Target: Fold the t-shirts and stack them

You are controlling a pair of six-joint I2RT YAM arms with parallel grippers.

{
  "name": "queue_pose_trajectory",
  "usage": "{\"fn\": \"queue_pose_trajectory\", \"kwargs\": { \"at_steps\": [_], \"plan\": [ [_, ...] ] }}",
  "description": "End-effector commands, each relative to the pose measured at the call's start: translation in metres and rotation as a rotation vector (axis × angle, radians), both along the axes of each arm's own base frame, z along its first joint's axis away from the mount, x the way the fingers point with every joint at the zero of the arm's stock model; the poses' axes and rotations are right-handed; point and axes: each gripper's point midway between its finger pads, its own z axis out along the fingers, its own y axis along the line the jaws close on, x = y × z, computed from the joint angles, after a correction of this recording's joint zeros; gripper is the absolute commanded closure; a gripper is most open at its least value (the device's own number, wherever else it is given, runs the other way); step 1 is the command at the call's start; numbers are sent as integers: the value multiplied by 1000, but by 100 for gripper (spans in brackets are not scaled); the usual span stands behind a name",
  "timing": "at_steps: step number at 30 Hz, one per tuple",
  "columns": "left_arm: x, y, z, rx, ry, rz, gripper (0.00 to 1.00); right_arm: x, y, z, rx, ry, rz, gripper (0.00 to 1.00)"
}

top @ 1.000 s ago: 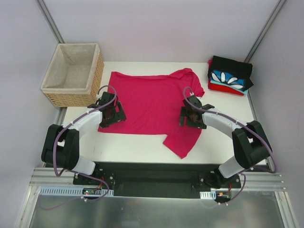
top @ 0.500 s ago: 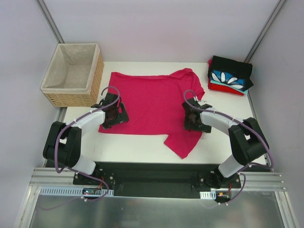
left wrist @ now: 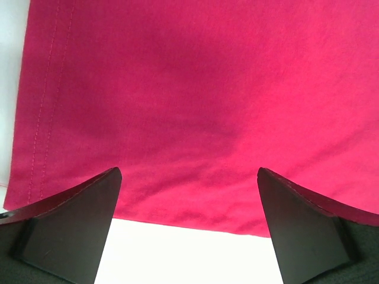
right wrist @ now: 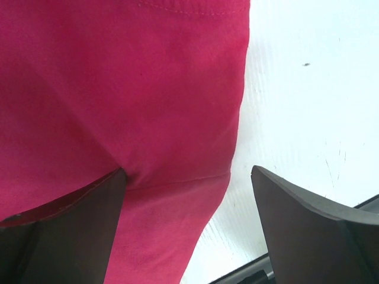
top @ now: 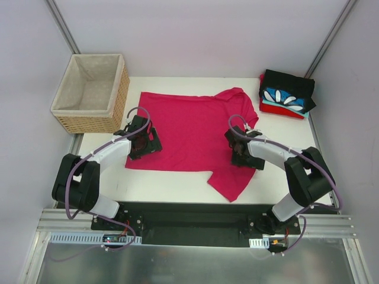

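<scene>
Both wide open, my left gripper (top: pixel 142 142) and right gripper (top: pixel 241 151) have edged onto opposite sides of the pink t-shirt (top: pixel 189 127); I expect the fold grab.

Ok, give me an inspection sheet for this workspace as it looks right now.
Surface: white table, shirt across its middle.
Job's things: pink shirt spread flat, one sleeve toward the near edge; folded stack at far right corner, black on top.
Clutter: nothing seen.
Grippers: left gripper open over the shirt's near left corner; right gripper open over the near sleeve seam; neither holds cloth.
Cables: purple cable looped above each wrist.
Surroundings: lined basket far left, nothing seen inside; grey walls.
</scene>
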Motion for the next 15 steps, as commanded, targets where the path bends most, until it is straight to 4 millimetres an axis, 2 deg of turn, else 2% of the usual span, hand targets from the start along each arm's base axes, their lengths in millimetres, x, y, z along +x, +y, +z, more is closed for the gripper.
{"fn": "queue_pose_trajectory", "kwargs": {
  "at_steps": [1,8,12,15],
  "plan": [
    [-3,-7,10,-26,-28,-3,1,-39,-23,1,-75,72,-45,9],
    [-5,-16,19,-44,-54,-24,1,-45,-41,18,-128,11,-74,6],
    [-6,-18,24,-50,-70,-29,1,-43,-43,19,-130,14,-83,6],
    [-8,-15,24,-42,-75,-28,1,-34,-41,25,-142,-6,-80,5]
  ]
}}
